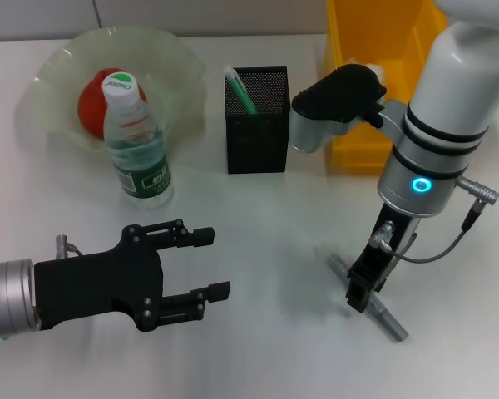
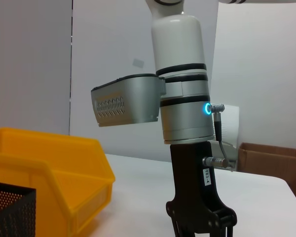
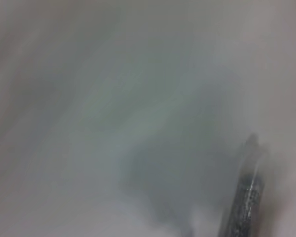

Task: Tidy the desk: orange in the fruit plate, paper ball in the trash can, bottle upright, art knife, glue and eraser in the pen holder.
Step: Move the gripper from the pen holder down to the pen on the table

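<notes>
Here my right gripper (image 1: 362,291) reaches down over the art knife (image 1: 373,301) lying flat on the surface (image 1: 266,249); grip unclear. Left gripper (image 1: 201,264) hovers open, empty.

Office or lab: white desk (image 1: 258,216), bare walls, cardboard box (image 2: 271,160).
</notes>
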Motion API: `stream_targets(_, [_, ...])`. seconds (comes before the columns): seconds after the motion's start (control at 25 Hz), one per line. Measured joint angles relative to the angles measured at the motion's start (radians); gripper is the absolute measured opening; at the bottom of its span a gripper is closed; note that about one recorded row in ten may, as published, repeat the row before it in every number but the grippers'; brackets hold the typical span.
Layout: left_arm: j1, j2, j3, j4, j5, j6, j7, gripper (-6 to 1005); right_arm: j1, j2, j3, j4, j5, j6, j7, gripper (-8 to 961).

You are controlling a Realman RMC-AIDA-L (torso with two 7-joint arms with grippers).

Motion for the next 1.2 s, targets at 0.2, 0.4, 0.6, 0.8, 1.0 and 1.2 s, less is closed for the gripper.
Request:
stream_targets(0.2, [0.0, 0.0, 0.0, 0.0, 0.0, 0.0, 0.0, 692, 0.0, 0.0, 0.0, 0.001, 0.001, 0.001, 0.0, 398])
stream_targets(0.4, [0.004, 0.0, 0.0, 0.0, 0.0, 0.0, 0.0, 692, -0.001, 0.0, 0.0, 0.001, 0.001, 0.01, 0.0, 345])
stream_targets(0.6, [0.005, 0.0, 0.0, 0.0, 0.0, 0.0, 0.0, 692, -0.002, 0.0, -0.001, 0.004, 0.001, 0.013, 0.0, 295])
stream_targets(0.8, [0.006, 0.0, 0.0, -0.002, 0.0, 0.001, 0.0, 692, -0.002, 0.0, -0.004, 0.005, 0.001, 0.013, 0.0, 284])
stream_targets(1.0, [0.004, 0.0, 0.0, -0.002, 0.0, 0.001, 0.0, 692, -0.002, 0.0, -0.029, 0.004, 0.007, 0.016, 0.0, 252])
stream_targets(1.2, [0.002, -0.001, 0.0, -0.005, 0.0, 0.001, 0.001, 692, -0.001, 0.0, -0.035, 0.0, 0.019, 0.02, -0.003, 221])
